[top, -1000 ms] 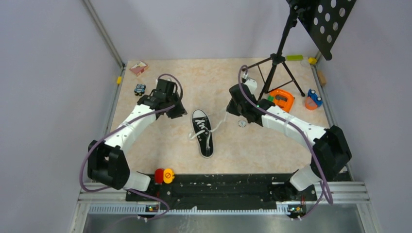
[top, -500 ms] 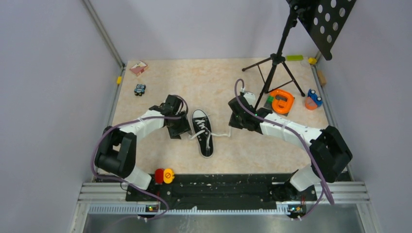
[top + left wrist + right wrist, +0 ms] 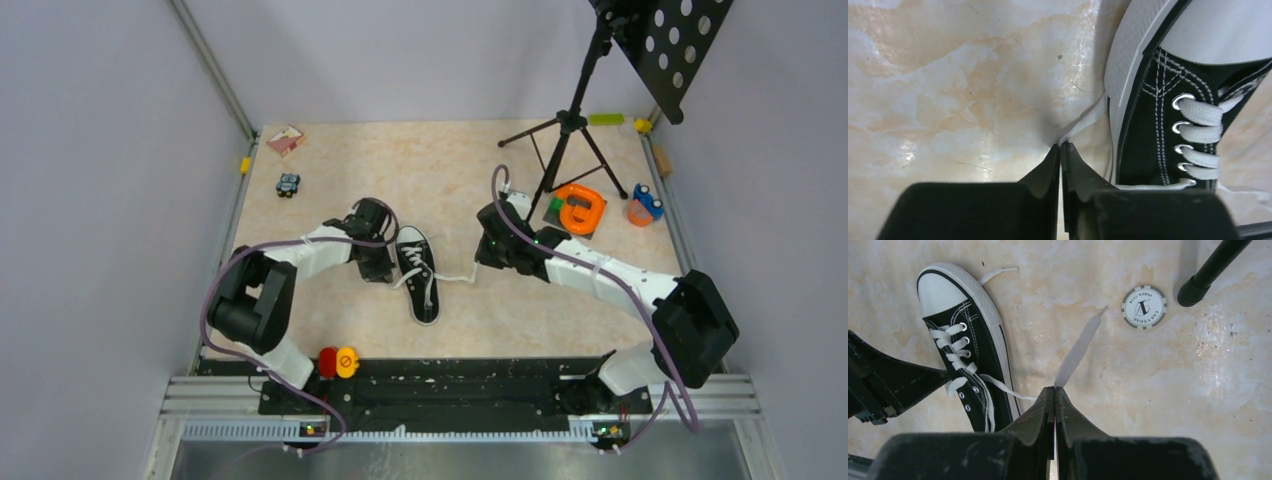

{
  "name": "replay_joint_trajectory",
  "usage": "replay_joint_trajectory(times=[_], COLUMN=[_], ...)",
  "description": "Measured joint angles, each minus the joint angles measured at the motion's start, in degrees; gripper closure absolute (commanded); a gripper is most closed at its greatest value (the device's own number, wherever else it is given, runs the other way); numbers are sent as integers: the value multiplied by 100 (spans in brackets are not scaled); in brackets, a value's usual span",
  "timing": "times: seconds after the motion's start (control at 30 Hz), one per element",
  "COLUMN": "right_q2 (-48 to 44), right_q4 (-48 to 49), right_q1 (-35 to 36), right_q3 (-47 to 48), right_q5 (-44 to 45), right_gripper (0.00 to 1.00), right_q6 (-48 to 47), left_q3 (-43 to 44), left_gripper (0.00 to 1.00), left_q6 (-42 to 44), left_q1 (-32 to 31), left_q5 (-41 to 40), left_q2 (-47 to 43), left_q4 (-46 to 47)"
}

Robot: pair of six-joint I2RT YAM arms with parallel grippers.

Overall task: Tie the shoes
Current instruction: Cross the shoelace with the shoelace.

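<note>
On a mottled beige tabletop [image 3: 420, 170], a canvas sneaker [image 3: 418, 272] trails flat white laces [image 3: 1078, 352].

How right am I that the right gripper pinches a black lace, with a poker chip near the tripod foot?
The right wrist view shows a white lace, not black; the right gripper pinches it, poker chip near the tripod foot.

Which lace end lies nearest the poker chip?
The right lace end, pinched in the right pincer, its tip pointing at the poker chip; the left lace end lies beside the sneaker's sole.
</note>
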Motion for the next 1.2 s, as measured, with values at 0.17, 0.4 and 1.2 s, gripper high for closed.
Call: replay_joint_trajectory(times=[0.17,0.4,1.2], right_q2=[-129,-610,-831], right_q4=[-28,-26,85], right_q1=[0,0,0], right_q3=[-85,-190,-638], right_q5=[-63,-81,-201], right_gripper=[100,100,100], right_q6=[4,15,116], left_q3=[37,157,15], left_gripper=[100,100,40], left_q6=[-83,63,-140], left_q1=[-92,-90,-278], left_q5=[-363,-422,-1209], left_q2=[-63,-1620,-1211], left_q4=[-72,24,-693])
